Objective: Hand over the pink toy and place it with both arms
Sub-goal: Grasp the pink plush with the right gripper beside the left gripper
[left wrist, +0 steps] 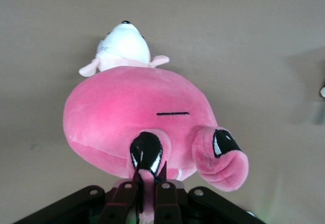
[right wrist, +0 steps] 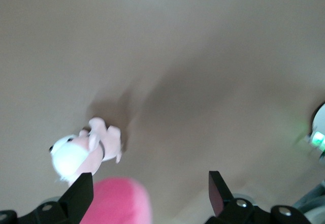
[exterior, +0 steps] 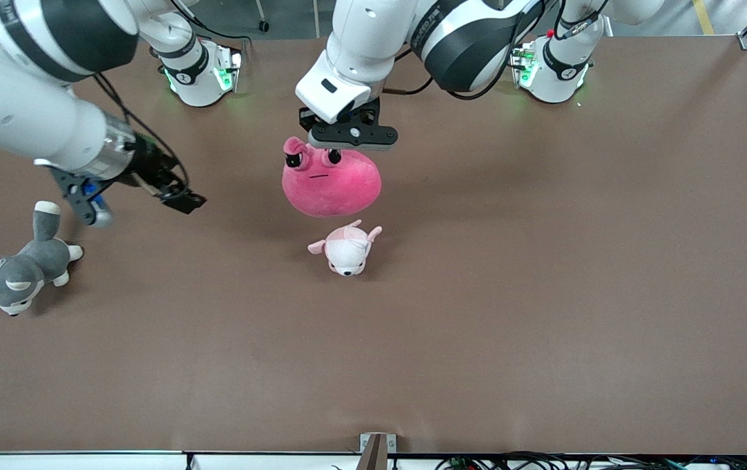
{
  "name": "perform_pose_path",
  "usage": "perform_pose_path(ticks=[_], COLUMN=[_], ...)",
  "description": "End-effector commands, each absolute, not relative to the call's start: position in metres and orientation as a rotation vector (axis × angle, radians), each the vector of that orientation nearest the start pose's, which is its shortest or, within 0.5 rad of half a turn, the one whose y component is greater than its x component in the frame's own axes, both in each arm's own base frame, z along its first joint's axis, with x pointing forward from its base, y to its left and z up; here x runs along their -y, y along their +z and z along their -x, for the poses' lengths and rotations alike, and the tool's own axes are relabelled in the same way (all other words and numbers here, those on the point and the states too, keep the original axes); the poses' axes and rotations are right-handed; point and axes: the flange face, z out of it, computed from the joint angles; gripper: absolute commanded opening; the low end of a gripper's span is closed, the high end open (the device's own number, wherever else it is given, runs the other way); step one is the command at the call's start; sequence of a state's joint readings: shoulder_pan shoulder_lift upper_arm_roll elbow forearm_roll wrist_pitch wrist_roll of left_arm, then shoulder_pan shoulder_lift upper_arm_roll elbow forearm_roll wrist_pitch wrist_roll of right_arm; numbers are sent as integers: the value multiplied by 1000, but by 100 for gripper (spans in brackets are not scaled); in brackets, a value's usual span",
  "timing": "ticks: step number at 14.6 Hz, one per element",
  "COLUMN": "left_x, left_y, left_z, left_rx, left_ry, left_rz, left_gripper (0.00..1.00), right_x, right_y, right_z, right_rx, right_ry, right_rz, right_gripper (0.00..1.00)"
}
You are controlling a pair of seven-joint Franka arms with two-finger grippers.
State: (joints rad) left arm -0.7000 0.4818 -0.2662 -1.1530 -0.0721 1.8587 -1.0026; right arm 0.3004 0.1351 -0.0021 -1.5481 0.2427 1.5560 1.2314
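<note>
Left gripper (exterior: pixel 352 138) clamped on pink toy (exterior: pixel 332 181), hanging over table (exterior: pixel 543 294) above puppy (exterior: pixel 347 249); right gripper (exterior: pixel 142 196) spread apart, empty, above husky (exterior: pixel 17 274).

Matte brown worktop (exterior: pixel 543 294) fills the frame; grey floor (exterior: pixel 288 16) along top edge; cables (exterior: pixel 543 462) at lower right.

Hot-pink toy (exterior: pixel 331 186) with dark eyes, a pale pink-and-white puppy plush (exterior: pixel 347 249), a grey-and-white husky plush (exterior: pixel 17 274), all over a plain brown table (exterior: pixel 543 294).
</note>
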Motion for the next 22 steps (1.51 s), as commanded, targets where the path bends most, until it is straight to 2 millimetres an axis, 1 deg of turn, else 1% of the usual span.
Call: perform_pose_path(ticks=[1,3,4,5,6,8,11,14,16,19,22], left_x=[573,583,585,589,591,593,593,592,592,591,591], left_y=[558,557,557,548,545,544,546,549,549,550,550], left_z=[-442,-432,-431,-432,-431,-428,-428,-428,-428,-429,-429], left_rx=[182,153,166,183,190,184,186,187,187,190,190], left_ry=[32,28,22,37,44,43,41,37,37,35,35], left_rz=[3471,3479,3487,3481,3479,3482,3483,3485,3485,3486,3486], left_gripper=[0,0,0,0,0,0,0,0,0,0,0], right_x=[-233,-256,-268,-277,-286,-302,-306,-301,-308,-310,-309], right_y=[569,569,568,568,568,562,552,542,541,537,533], right_z=[-539,-531,-526,-521,-518,-509,-499,-488,-483,-481,-480], right_rx=[-1472,-1505,-1516,-1533,-1547,-1561,-1563,-1574,-1559,-1558,-1562], right_ry=[405,401,399,399,396,400,413,427,430,439,444], right_rz=[2618,2601,2597,2591,2582,2585,2600,2608,2622,2631,2634], right_gripper=[100,100,100,100,100,100,100,100,100,95,88])
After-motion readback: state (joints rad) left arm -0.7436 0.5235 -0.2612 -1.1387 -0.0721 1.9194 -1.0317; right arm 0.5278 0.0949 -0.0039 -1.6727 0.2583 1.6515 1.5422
